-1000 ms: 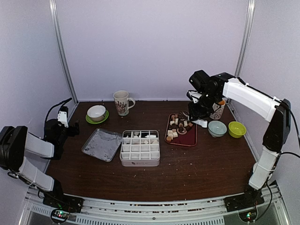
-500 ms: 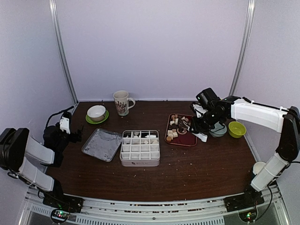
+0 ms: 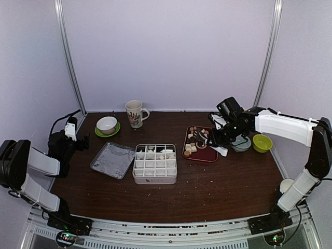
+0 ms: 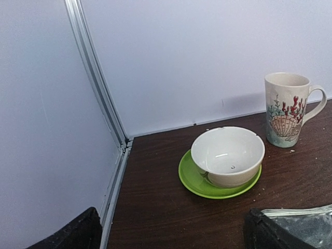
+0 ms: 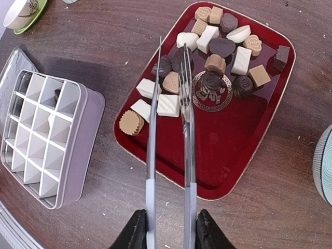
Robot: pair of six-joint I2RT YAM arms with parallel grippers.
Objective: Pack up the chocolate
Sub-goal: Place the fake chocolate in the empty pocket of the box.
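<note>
No legible text anywhere — just a small, unreadable mark on the divided box's (image 3: 154,179) front wall

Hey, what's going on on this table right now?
The right gripper holds tongs, their tips poised over the chocolates on the red tray. The divided box beside it has a few pieces in it, with most cells empty. The left gripper sits open at the far left, holding nothing.

right hand (image 5: 168,231) lowered, tongs (image 5: 188,155) over tray (image 5: 233,140)
</note>
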